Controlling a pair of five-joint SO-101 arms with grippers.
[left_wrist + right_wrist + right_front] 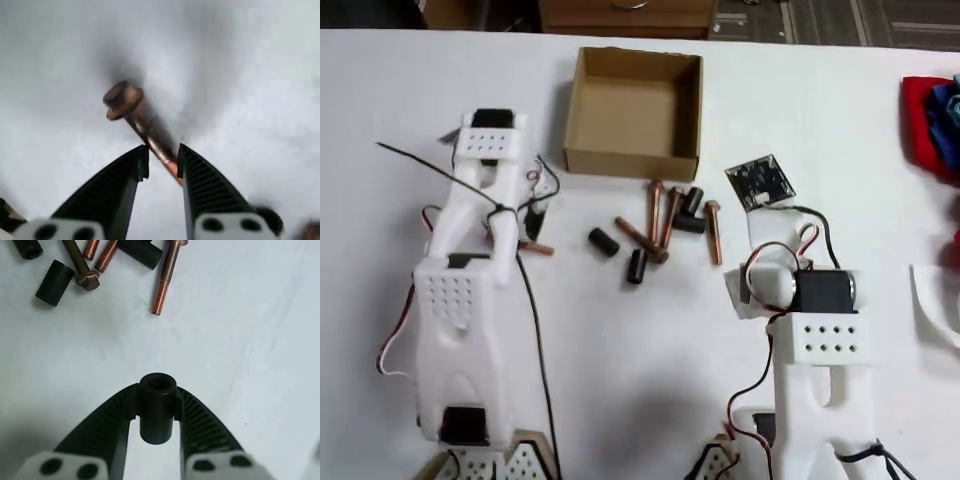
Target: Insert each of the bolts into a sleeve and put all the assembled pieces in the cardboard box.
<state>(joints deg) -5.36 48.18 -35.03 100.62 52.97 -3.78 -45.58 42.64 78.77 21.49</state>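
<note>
My left gripper (162, 162) is shut on the threaded shaft of a copper bolt (131, 107), whose flanged head points away from the fingers. From above, this bolt (537, 248) sticks out beside the left arm. My right gripper (156, 400) is shut on a black sleeve (157, 412) held upright, its bore facing the camera. The open cardboard box (582, 105) stands at the back of the table. Between the arms lie several loose copper bolts (713, 232) and black sleeves (603, 241). Some of these loose bolts (167, 277) and sleeves (54, 282) lie beyond my right gripper.
A red and blue cloth (930, 115) lies at the right edge, with a white object (935, 300) below it. A small circuit board (760, 182) sits ahead of the right arm (815, 345). Cables trail beside the left arm (465, 300).
</note>
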